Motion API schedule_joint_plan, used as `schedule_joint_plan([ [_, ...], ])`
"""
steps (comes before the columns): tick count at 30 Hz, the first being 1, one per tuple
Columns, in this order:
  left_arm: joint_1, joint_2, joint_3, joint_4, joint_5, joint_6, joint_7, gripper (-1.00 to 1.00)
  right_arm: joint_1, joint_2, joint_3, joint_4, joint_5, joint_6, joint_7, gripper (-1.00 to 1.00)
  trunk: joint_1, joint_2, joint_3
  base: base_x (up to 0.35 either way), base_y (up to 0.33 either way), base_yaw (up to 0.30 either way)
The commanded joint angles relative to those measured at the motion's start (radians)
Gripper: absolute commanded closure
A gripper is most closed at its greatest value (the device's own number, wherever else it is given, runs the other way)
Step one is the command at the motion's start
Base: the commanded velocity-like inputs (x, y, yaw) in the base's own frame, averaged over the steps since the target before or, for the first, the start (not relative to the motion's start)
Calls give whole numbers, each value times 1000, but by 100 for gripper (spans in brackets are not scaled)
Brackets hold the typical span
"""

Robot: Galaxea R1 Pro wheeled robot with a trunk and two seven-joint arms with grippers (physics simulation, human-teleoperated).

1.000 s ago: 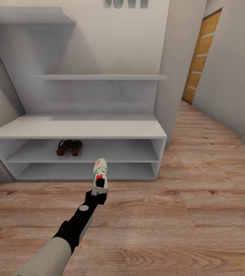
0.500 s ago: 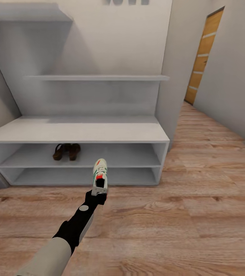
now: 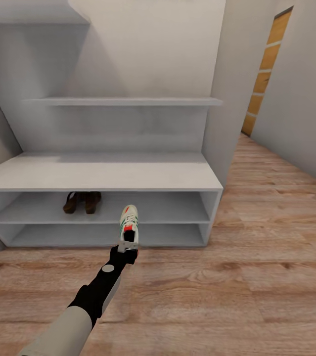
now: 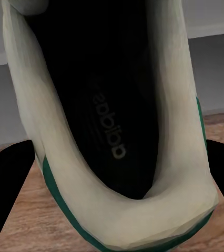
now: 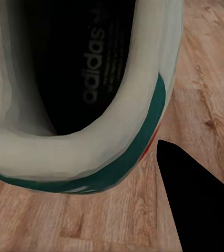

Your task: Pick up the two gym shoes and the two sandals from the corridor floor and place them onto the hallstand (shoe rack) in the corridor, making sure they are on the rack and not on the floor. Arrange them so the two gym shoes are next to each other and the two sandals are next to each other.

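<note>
Before hallstand: left hand clamps gym shoe.

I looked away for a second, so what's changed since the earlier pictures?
The camera moved closer to the hallstand, which now looks larger. The left gripper stays shut on one gym shoe, the right on the other gym shoe. The sandals remain on the upper shelf.

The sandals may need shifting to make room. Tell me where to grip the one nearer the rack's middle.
Grip the sandal at the end facing the open front, coming in level from the front. The hallstand has its top roofing that compartment, which blocks any approach from above, and the twin sandal crowds one side.
</note>
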State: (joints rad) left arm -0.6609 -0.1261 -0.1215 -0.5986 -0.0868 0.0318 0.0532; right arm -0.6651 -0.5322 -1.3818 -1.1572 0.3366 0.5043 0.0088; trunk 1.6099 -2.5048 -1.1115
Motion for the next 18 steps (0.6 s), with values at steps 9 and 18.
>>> schedule_joint_plan([
  [9,0,0,-3,-1,-10,3,7,100,-1,0,0,-1,4,5,0,100,0,0,-1,279,86,0],
  [18,0,0,-3,-1,-10,3,7,100,-1,0,0,-1,4,4,0,100,0,0,-1,259,165,0],
])
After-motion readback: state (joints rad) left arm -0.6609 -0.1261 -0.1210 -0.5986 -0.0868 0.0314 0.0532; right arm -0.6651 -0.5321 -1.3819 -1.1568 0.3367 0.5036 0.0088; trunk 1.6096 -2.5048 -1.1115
